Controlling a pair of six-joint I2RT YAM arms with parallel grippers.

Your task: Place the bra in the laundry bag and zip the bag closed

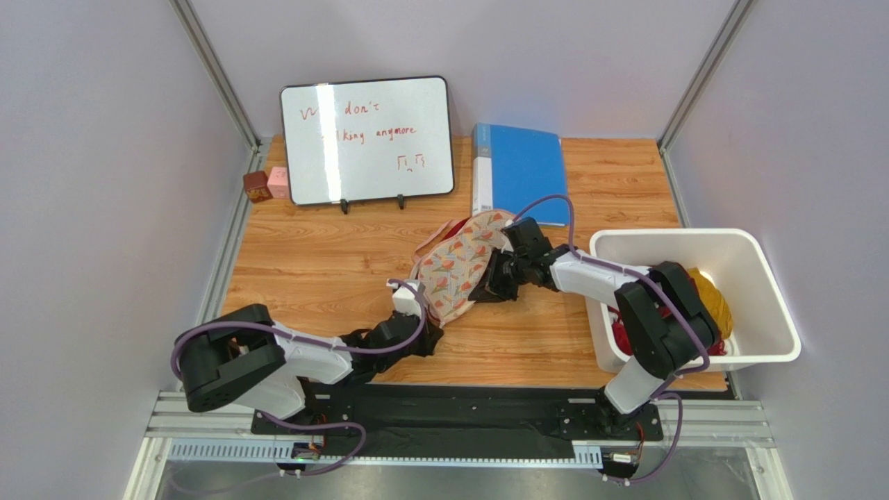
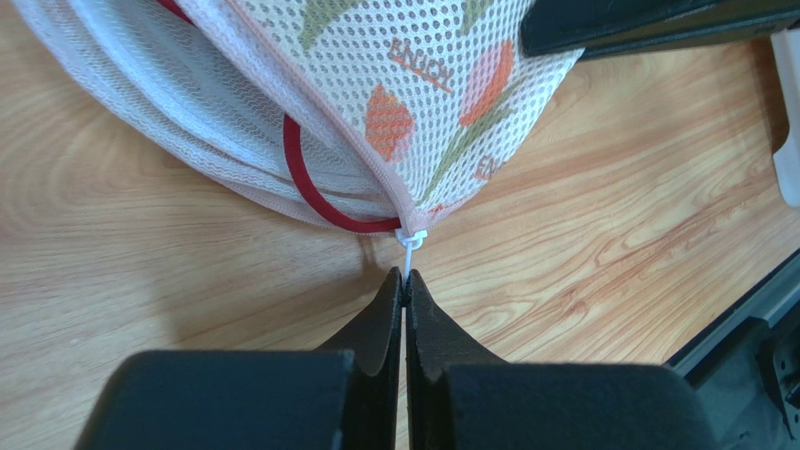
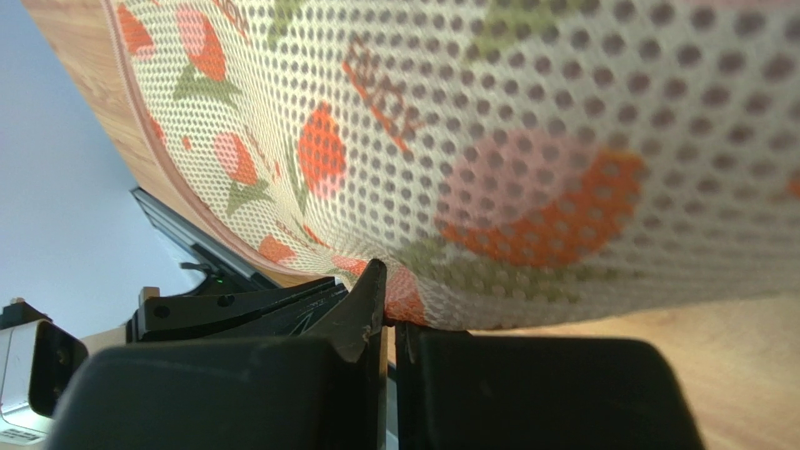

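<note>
The laundry bag, a cream mesh pouch with pink and green print, lies at mid-table. It fills the top of the left wrist view and the right wrist view. The bra shows as a dark red strap looping out at the bag's zipper edge and a wider dark red patch at its far-left open edge. My left gripper is shut on the white zipper pull at the bag's near end; in the top view it sits at the bag's near tip. My right gripper is shut on the bag's edge fabric, at the bag's right side.
A white plastic bin with red and yellow clothes stands at the right. A small whiteboard, a blue folder and two small blocks stand at the back. The black base rail runs along the table's near edge.
</note>
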